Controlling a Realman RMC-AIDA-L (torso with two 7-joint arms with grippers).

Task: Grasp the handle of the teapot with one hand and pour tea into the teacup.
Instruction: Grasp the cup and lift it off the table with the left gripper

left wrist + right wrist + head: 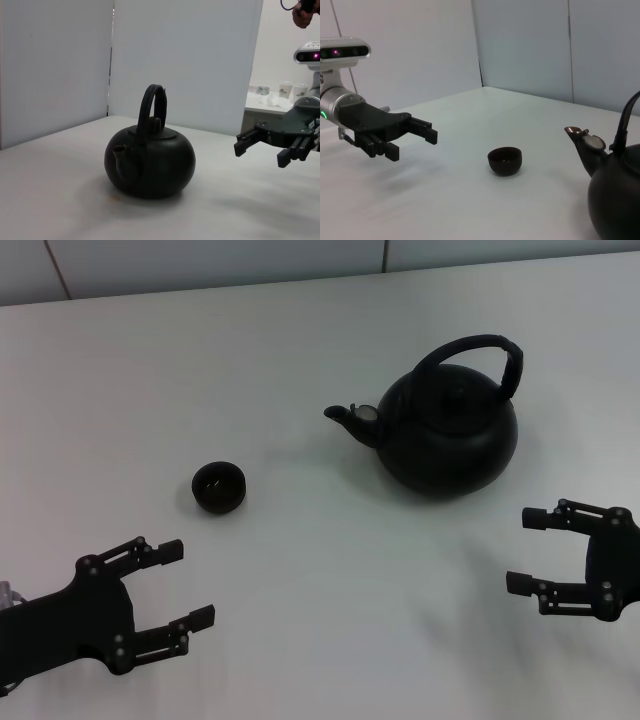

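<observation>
The matte-black teapot stands upright on the white table at the right of centre. Its spout points left toward the teacup, and its arched handle stands up over the lid. My left gripper is open and empty, near the front edge, in front of the teacup. My right gripper is open and empty, in front and to the right of the teapot. The left wrist view shows the teapot, its handle and the right gripper. The right wrist view shows the teacup, part of the teapot and the left gripper.
The white table ends at a pale wall at the back. In the left wrist view, white panels stand behind the table and a side counter with paper cups lies beyond the right arm.
</observation>
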